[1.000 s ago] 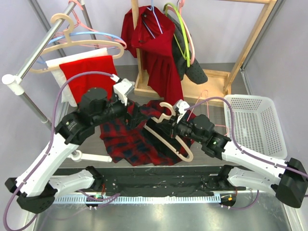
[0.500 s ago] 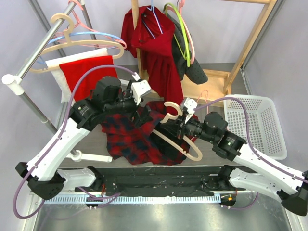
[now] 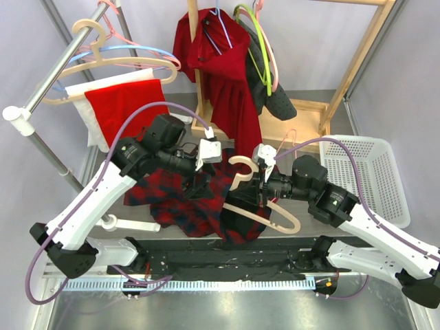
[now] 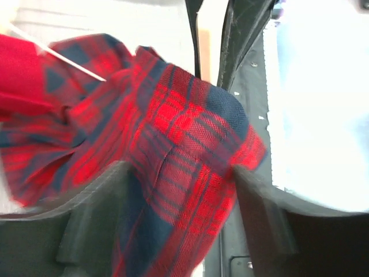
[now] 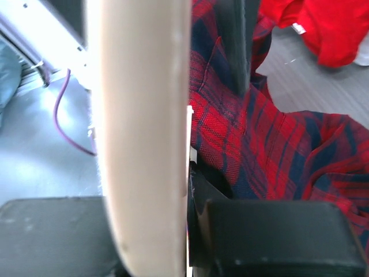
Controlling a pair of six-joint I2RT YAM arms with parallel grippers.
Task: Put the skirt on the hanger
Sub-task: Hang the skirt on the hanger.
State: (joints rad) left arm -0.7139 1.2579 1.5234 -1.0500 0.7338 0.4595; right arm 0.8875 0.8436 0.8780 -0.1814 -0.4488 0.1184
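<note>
Nearest the arm bases, the right end effector (image 3: 258, 190) is clamped on the beige hanger (image 3: 285, 214). Its wrist view shows the bar squeezed between the fingers, held high over the right part of the plaid skirt (image 3: 177, 205).

The skirt lies crumpled mid-table, its right edge bunched under and against the hanger. Whether any of it hangs on the bar, I cannot tell.

Just beyond, the left end effector (image 4: 179, 216) stands wide, with a fold of the skirt filling the gap between its fingers (image 4: 95, 222). No firm pinch shows.

As I judge it, the hanger is in hand and at the cloth. Gripping the waistband and drawing it onto the hanger is still to do.

At the far side of the table (image 3: 180, 103) stands a wooden rack (image 3: 357, 62) with other garments.
</note>
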